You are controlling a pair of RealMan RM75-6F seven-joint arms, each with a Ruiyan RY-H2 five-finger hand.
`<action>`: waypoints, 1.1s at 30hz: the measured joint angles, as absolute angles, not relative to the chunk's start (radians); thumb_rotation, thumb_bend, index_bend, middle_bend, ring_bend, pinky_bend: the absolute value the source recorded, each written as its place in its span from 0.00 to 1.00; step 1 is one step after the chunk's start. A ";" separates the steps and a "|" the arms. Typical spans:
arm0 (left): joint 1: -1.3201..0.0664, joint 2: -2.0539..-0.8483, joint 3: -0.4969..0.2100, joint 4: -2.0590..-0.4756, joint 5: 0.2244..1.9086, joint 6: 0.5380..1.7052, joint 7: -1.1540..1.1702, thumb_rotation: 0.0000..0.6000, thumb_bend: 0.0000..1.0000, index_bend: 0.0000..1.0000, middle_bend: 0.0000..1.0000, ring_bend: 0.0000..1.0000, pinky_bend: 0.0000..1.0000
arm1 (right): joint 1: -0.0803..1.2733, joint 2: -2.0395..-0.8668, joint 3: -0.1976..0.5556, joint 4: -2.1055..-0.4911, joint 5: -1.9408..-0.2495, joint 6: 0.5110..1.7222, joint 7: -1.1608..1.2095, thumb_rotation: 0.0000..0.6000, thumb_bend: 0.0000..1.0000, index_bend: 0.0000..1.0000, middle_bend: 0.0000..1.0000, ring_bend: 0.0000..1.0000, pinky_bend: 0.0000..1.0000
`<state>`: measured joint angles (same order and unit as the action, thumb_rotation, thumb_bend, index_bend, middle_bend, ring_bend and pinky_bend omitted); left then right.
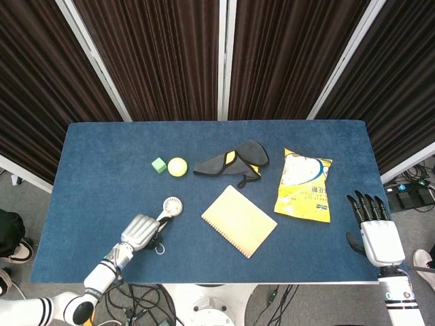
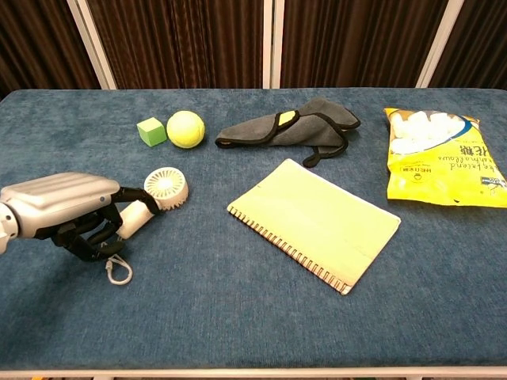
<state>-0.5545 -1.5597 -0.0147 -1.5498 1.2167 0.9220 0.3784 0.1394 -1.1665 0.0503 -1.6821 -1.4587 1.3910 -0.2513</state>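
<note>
A small white handheld fan (image 1: 172, 205) (image 2: 165, 188) lies on the blue table (image 1: 95, 176) at the front left. My left hand (image 1: 139, 233) (image 2: 71, 207) lies over its handle with the fingers curled around it, while the round fan head sticks out toward the back. A white loop (image 2: 119, 271) on the handle's end lies on the cloth just under the hand. My right hand (image 1: 375, 227) hovers at the table's front right corner, fingers stretched out and apart, holding nothing. It shows in the head view only.
A yellow spiral notebook (image 1: 238, 221) (image 2: 317, 223) lies mid-table. Behind it is a grey cloth with a yellow lining (image 1: 231, 161) (image 2: 289, 127). A yellow snack bag (image 1: 304, 185) (image 2: 440, 158) lies to the right. A yellow ball (image 1: 177, 166) (image 2: 185, 129) and a green cube (image 1: 159, 165) (image 2: 151, 131) sit at back left.
</note>
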 measured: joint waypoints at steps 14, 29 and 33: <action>-0.533 -1.450 -0.021 -1.717 1.242 1.031 0.416 1.00 0.43 0.23 0.78 0.82 0.79 | 0.132 -1.167 0.050 -1.653 -1.467 1.406 -0.215 1.00 0.24 0.00 0.00 0.00 0.00; -0.380 -1.335 0.020 -1.764 1.374 1.340 0.439 1.00 0.17 0.19 0.18 0.12 0.35 | 0.123 -1.170 0.047 -1.605 -1.505 1.440 -0.151 1.00 0.24 0.00 0.00 0.00 0.00; -0.296 -1.288 0.051 -1.751 1.409 1.430 0.402 1.00 0.10 0.18 0.15 0.09 0.29 | 0.112 -1.172 0.044 -1.579 -1.510 1.456 -0.124 1.00 0.24 0.00 0.00 0.00 0.00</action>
